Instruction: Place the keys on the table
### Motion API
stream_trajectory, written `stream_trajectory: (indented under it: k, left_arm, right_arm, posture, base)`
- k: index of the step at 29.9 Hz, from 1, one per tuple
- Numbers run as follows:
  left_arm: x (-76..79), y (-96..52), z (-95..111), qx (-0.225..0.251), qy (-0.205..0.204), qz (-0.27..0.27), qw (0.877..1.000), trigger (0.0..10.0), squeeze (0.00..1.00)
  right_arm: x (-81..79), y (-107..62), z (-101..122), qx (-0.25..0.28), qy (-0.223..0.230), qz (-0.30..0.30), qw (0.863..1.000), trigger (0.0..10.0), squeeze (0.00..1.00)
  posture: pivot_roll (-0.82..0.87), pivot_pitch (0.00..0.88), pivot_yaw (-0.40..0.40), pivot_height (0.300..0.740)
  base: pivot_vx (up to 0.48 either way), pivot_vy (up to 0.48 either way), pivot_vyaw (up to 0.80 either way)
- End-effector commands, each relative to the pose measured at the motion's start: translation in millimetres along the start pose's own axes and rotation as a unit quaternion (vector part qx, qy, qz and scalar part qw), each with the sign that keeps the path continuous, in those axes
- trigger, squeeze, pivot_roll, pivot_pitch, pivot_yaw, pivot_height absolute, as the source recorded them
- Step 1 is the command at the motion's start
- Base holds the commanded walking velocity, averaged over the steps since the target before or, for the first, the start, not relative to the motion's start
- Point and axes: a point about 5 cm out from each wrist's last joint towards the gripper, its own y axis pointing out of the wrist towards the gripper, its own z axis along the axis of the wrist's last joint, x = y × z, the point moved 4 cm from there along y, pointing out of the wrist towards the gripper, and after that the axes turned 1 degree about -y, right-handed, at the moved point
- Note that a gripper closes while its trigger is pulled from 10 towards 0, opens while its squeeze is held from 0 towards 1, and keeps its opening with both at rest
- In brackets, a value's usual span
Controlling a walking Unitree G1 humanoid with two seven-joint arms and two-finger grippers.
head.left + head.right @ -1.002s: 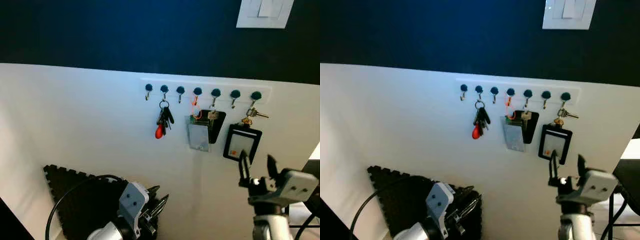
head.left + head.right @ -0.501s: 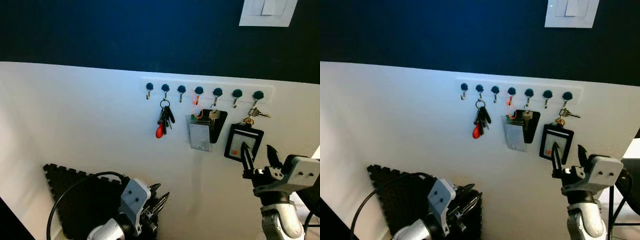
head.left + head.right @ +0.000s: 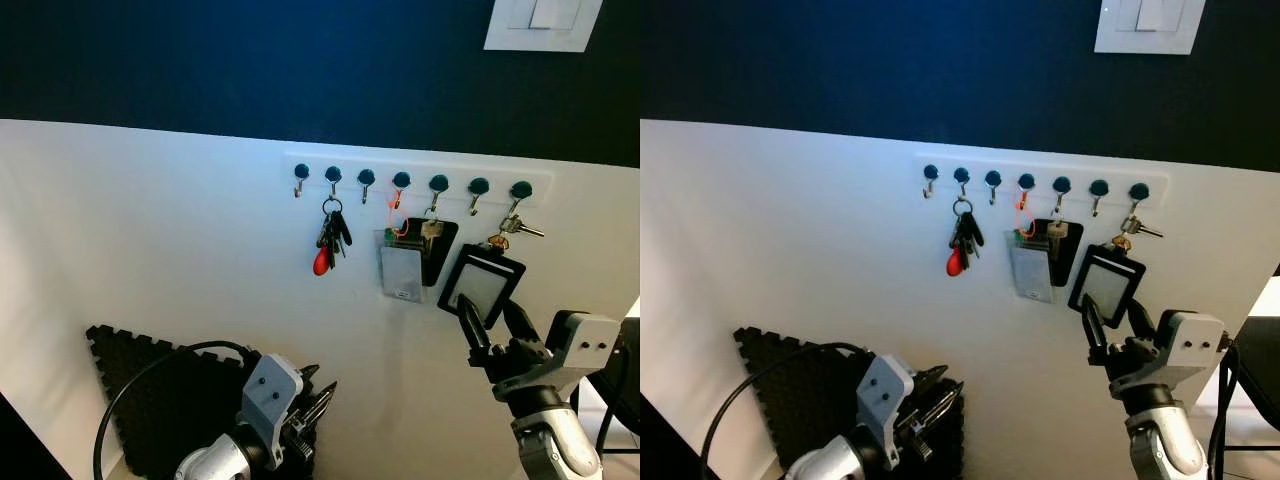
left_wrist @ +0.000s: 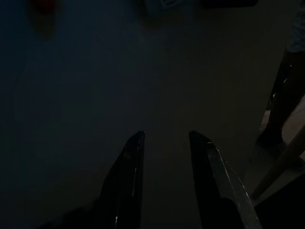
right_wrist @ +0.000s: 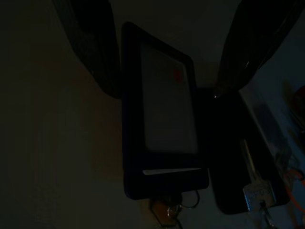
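Observation:
A key bunch with a red fob (image 3: 327,242) hangs from the second hook of a white rail (image 3: 415,180) on the wall. On the rightmost hook hang brass keys (image 3: 510,232) with a black badge holder (image 3: 481,286), which is tilted. My right gripper (image 3: 487,308) is open right at the holder's lower end. In the right wrist view the holder (image 5: 164,114) lies between the two spread fingers (image 5: 90,47). My left gripper (image 3: 315,400) hangs low by the wall, open and empty, and appears dark in its wrist view (image 4: 167,136).
A clear card sleeve (image 3: 400,272) and a black pouch with a key (image 3: 432,245) hang from the middle hooks. A light switch (image 3: 545,22) sits on the dark upper wall. A black foam mat (image 3: 150,385) leans low left. Dark furniture (image 3: 625,400) stands at the right edge.
My right gripper has moved left and in toward the wall, up to the badge holder. The holder has swung from hanging straight to tilted. The left arm has barely moved.

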Motion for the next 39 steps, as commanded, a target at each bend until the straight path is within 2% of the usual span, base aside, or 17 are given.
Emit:
stream_trajectory:
  k: [1, 2, 3, 5, 6, 7, 11, 21, 22, 23, 24, 25, 30, 31, 32, 33, 39]
  left_arm:
    - [1.3, 0.0, 2.4, -0.001, 0.006, -0.002, 1.0, 10.0, 0.0]
    - [1.0, 0.4, 2.8, -0.001, 0.006, -0.001, 1.0, 10.0, 0.0]
    - [0.7, 0.5, 3.0, 0.0, 0.006, 0.0, 1.0, 10.0, 0.0]
    - [0.5, 0.6, 3.1, 0.0, 0.006, 0.001, 1.0, 10.0, 0.0]
    - [0.2, 0.8, 3.1, 0.0, 0.006, 0.003, 1.0, 10.0, 0.0]
    - [0.2, 0.8, 3.1, 0.0, 0.006, 0.003, 1.0, 10.0, 0.0]
    - [-0.8, 3.1, 3.6, -0.001, 0.01, 0.008, 1.0, 10.0, 0.0]
    - [0.2, 4.4, 10.5, 0.013, 0.005, 0.001, 1.0, 10.0, 0.0]
    - [2.5, 5.3, 14.7, 0.021, 0.003, -0.007, 1.0, 10.0, 0.0]
    - [2.5, 5.3, 14.7, 0.021, 0.003, -0.007, 1.0, 10.0, 0.0]
    - [3.7, 5.9, 16.7, 0.024, 0.002, -0.01, 1.0, 10.0, 0.0]
    - [4.9, 6.7, 18.8, 0.027, 0.002, -0.014, 1.0, 10.0, 0.0]
    - [7.5, 10.2, 24.2, 0.034, 0.006, -0.021, 0.999, 10.0, 0.0]
    - [7.5, 11.2, 26.1, 0.038, 0.007, -0.021, 0.999, 10.0, 0.0]
    - [7.5, 11.2, 26.1, 0.038, 0.007, -0.021, 0.999, 10.0, 0.0]
    - [7.4, 11.9, 27.4, 0.04, 0.008, -0.02, 0.999, 10.0, 0.0]
    - [6.8, 13.6, 32.9, 0.048, 0.012, -0.021, 0.999, 10.0, 0.0]
  right_arm:
    - [-1.3, -1.4, -2.6, -0.009, 0.002, 0.008, 1.0, 10.0, 0.0]
    - [-3.0, -1.4, -2.1, -0.01, 0.002, 0.016, 1.0, 10.0, 0.0]
    - [-5.5, -2.0, -1.5, -0.009, 0.0, 0.024, 1.0, 8.4, 0.0]
    - [-7.3, -2.4, -1.1, -0.008, 0.0, 0.03, 1.0, 8.4, 0.0]
    - [-9.7, -2.9, -0.3, -0.006, -0.002, 0.036, 0.999, 6.2, 0.0]
    - [-9.7, -2.9, -0.3, -0.006, -0.002, 0.036, 0.999, 6.2, 0.0]
    - [-15.1, -3.1, 6.9, 0.013, -0.001, 0.039, 0.999, 0.0, 0.0]
    - [-20.5, -2.4, 8.1, 0.02, -0.001, 0.044, 0.999, 0.0, 0.0]
    - [-19.6, -1.9, 8.4, 0.019, -0.005, 0.042, 0.999, 3.2, 0.0]
    - [-19.6, -1.9, 8.4, 0.019, -0.005, 0.042, 0.999, 3.2, 0.0]
    - [-18.9, -1.7, 8.4, 0.018, -0.008, 0.039, 0.999, 9.2, 0.0]
    - [-18.2, -1.4, 8.6, 0.017, -0.011, 0.036, 0.999, 10.0, 0.0]
    - [-15.0, -1.0, 9.2, 0.019, -0.018, 0.027, 0.999, 10.0, 0.0]
    - [-13.6, -1.1, 10.7, 0.023, -0.018, 0.023, 0.999, 7.4, 0.0]
    - [-13.6, -1.1, 10.7, 0.023, -0.018, 0.023, 0.999, 7.4, 0.0]
    - [-12.8, -1.2, 11.8, 0.026, -0.017, 0.02, 0.999, 0.0, 0.0]
    - [-11.0, -0.8, 18.6, 0.038, -0.022, 0.016, 0.999, 0.0, 0.0]
  posture:
    - [0.05, 0.065, 0.008, 0.74]
    - [0.05, 0.066, 0.008, 0.74]
    - [0.05, 0.068, 0.009, 0.74]
    - [0.05, 0.068, 0.009, 0.74]
    - [0.05, 0.068, 0.009, 0.74]
    - [0.05, 0.068, 0.009, 0.74]
    - [0.05, 0.071, 0.012, 0.74]
    - [0.05, 0.071, 0.012, 0.74]
    - [0.05, 0.071, 0.012, 0.74]
    - [0.05, 0.071, 0.012, 0.74]
    - [0.05, 0.071, 0.012, 0.74]
    - [0.05, 0.071, 0.011, 0.74]
    - [0.05, 0.07, 0.011, 0.74]
    - [0.05, 0.069, 0.012, 0.74]
    - [0.05, 0.069, 0.012, 0.74]
    - [0.05, 0.07, 0.013, 0.74]
    - [0.05, 0.074, 0.015, 0.74]
  base:
    - [0.0, 0.0, 0.0]
    - [0.0, 0.0, 0.0]
    - [0.0, 0.0, 0.0]
    - [0.0, 0.0, 0.0]
    - [0.0, 0.0, 0.0]
    - [0.0, 0.0, 0.0]
    - [0.0, 0.0, 0.0]
    - [0.0, 0.0, 0.0]
    - [0.0, 0.0, 0.0]
    - [0.0, 0.0, 0.0]
    - [0.0, 0.0, 0.0]
    - [0.0, 0.0, 0.0]
    - [0.0, 0.0, 0.0]
    - [0.0, 0.0, 0.0]
    - [0.0, 0.0, 0.0]
    - [0.0, 0.0, 0.0]
    - [0.0, 0.0, 0.0]
